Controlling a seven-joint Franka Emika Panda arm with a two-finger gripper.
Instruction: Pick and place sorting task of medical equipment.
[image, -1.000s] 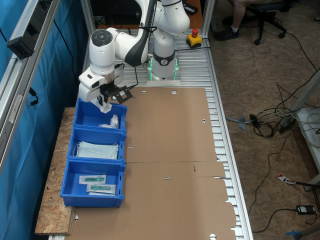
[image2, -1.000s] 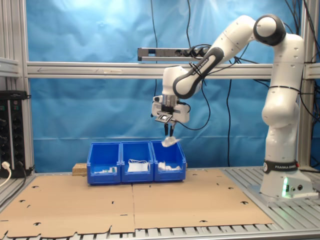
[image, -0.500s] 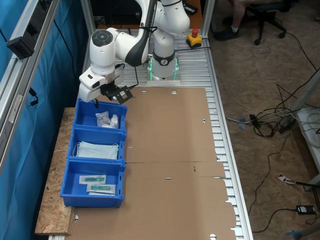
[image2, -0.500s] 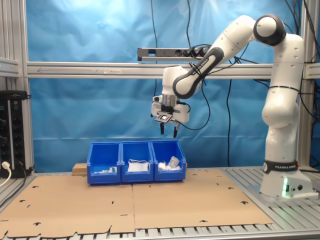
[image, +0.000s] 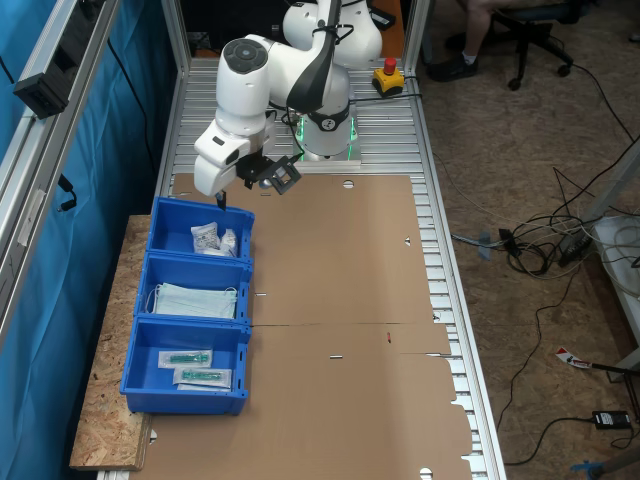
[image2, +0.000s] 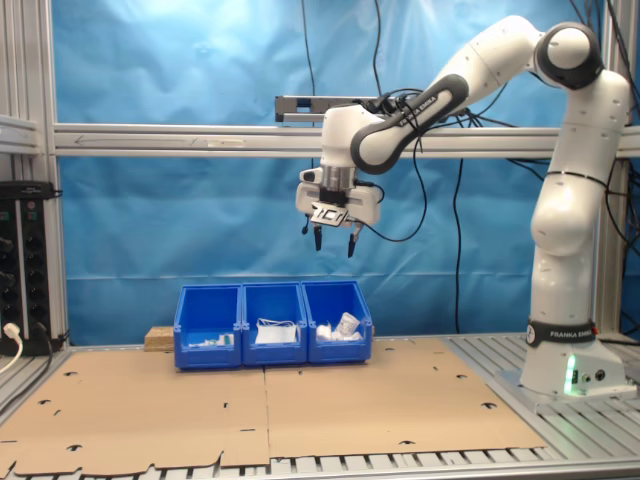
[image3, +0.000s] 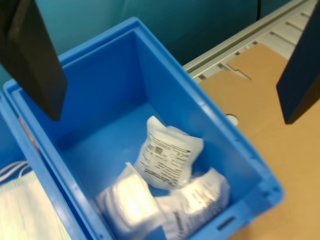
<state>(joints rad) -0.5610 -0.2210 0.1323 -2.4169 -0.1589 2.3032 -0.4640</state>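
A blue curtain backs a metal-framed bench covered with brown cardboard sheets. Along the curtain side stand three blue bins in a row, touching one another. The bin nearest the robot's base holds three white packets heaped together at one end; one leans up against the other two, its printed face showing. In the first exterior view the pile lies toward the bin's side nearest the cardboard. The middle bin holds pale-blue face masks; how many are stacked I cannot tell. The last bin holds two clear packets with green items inside.

One white arm reaches over from its base. Its gripper hangs well above the nearest bin, empty, its two dark fingers spread wide apart and pointing down.
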